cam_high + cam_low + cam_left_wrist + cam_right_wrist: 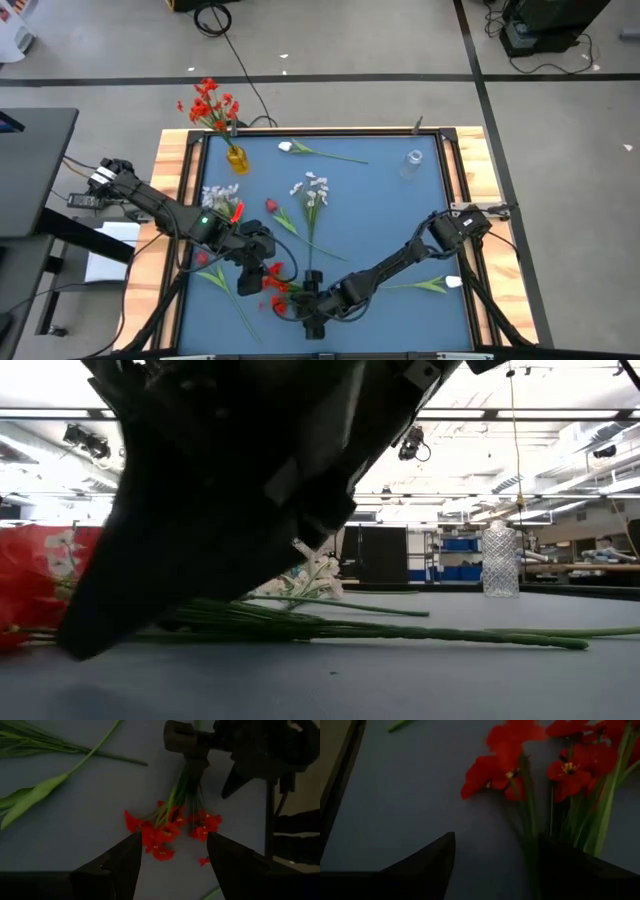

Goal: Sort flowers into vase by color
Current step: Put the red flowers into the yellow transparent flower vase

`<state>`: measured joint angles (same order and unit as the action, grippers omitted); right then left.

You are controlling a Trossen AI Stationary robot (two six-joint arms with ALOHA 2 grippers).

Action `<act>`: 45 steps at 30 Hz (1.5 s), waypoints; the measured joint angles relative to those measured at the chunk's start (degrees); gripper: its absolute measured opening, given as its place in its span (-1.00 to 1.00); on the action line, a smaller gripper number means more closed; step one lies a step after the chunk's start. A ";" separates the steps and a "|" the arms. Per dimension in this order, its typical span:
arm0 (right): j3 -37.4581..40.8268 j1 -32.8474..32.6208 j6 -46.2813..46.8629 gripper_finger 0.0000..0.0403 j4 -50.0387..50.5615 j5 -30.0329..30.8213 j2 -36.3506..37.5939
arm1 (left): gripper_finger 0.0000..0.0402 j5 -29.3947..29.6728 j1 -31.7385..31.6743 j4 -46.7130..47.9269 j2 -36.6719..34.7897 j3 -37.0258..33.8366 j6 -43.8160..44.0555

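Now, two vases stand on the blue bench: an amber vase at upper left with one red bunch in it, and an empty clear vase at upper right. Loose flowers lie flat: a white bloom near the top, a white spray at centre, a white cluster at left, two single red blooms left of centre, and a white bloom at lower right. At lower centre lies a red spray, perhaps more than one stem; the arms hide part of it. Both tools meet there. The left tool hangs open over the red blooms, one finger on each side, not gripping. The right tool is open too, its fingers spread beside the stems.
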<state>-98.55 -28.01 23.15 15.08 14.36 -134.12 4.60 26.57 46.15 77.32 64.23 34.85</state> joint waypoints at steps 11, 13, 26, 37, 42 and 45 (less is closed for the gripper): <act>-0.03 1.47 -1.13 0.35 3.28 -4.56 6.42 | 0.14 0.84 0.02 1.36 0.00 0.00 3.35; 0.01 1.68 -1.60 0.35 3.54 -6.78 5.87 | 0.14 1.45 0.07 1.38 0.00 0.00 3.45; 0.01 0.78 -4.86 0.32 9.10 -8.42 1.31 | 0.14 7.07 4.77 2.40 0.00 0.00 10.02; 0.01 3.39 5.59 -0.79 9.14 -12.21 1.31 | 0.14 15.04 10.24 2.09 0.00 0.00 24.08; 0.16 3.85 11.83 -0.91 6.20 -11.98 1.43 | 0.14 18.90 13.83 2.03 -0.08 0.00 30.10; 0.19 4.18 14.85 -0.95 3.08 -11.15 1.72 | 0.14 20.12 16.38 2.02 -0.28 0.00 33.48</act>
<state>-98.37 -23.83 38.00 18.16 3.21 -132.41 24.73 42.95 48.17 77.03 64.23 68.32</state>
